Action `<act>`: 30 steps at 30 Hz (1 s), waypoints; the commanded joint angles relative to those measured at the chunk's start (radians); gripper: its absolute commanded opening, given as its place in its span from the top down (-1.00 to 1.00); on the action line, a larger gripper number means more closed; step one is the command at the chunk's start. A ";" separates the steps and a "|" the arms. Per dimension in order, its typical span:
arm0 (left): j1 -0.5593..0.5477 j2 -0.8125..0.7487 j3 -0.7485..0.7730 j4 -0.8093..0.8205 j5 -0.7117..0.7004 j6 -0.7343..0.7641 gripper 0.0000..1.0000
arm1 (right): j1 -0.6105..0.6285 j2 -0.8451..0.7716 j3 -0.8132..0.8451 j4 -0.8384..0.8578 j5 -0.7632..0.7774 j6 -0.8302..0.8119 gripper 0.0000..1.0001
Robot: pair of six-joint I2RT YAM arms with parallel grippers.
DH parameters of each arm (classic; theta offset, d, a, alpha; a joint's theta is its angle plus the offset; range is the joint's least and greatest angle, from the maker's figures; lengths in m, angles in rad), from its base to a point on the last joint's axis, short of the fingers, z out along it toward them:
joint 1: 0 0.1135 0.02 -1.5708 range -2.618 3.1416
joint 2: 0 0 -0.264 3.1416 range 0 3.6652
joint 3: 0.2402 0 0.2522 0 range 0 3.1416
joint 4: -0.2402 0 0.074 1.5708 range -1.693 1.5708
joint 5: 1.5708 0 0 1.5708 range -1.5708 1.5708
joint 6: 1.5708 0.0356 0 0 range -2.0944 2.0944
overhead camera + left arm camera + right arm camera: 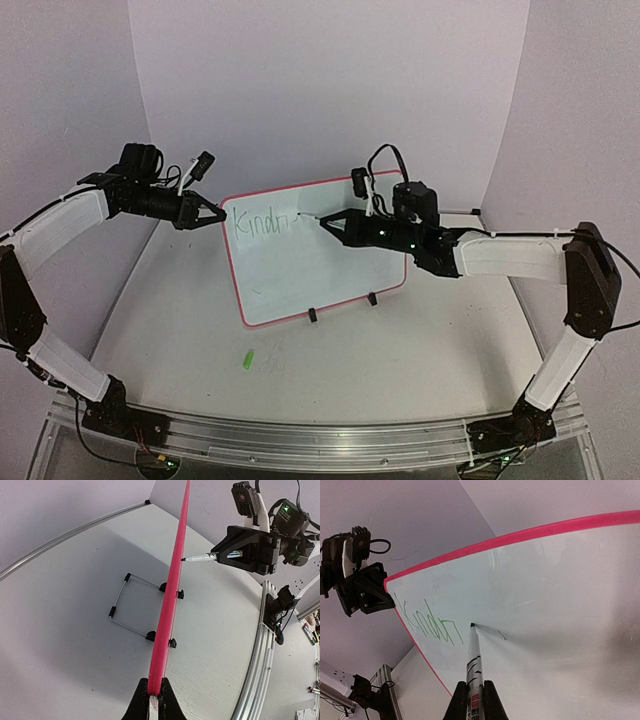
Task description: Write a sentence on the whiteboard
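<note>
The whiteboard [320, 272] stands tilted on the table, white with a pink rim [172, 587]. Green handwriting, the sentence [260, 222], reads about "Kindn" at its upper left [427, 622]. My left gripper [215, 213] is shut on the board's upper left corner, and the rim sits pinched between its jaws [156, 692]. My right gripper [328, 224] is shut on a marker [474, 662]. The marker's tip rests at the board's face just right of the last letter. In the left wrist view the marker [199, 557] points at the board edge.
A small green cap [248, 358] lies on the table in front of the board. The wire stand [131, 605] with black clips props the board from behind. White walls enclose the back and both sides.
</note>
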State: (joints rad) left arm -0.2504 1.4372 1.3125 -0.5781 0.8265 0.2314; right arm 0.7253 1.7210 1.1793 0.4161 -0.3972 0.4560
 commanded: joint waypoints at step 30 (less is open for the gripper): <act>-0.006 -0.046 0.008 0.032 0.029 0.013 1.00 | -0.016 0.026 -0.026 0.015 -0.048 0.037 1.00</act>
State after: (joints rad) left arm -0.2504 1.4372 1.3125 -0.5785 0.8264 0.2315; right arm 0.7166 1.7542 1.1665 0.4328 -0.4800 0.4907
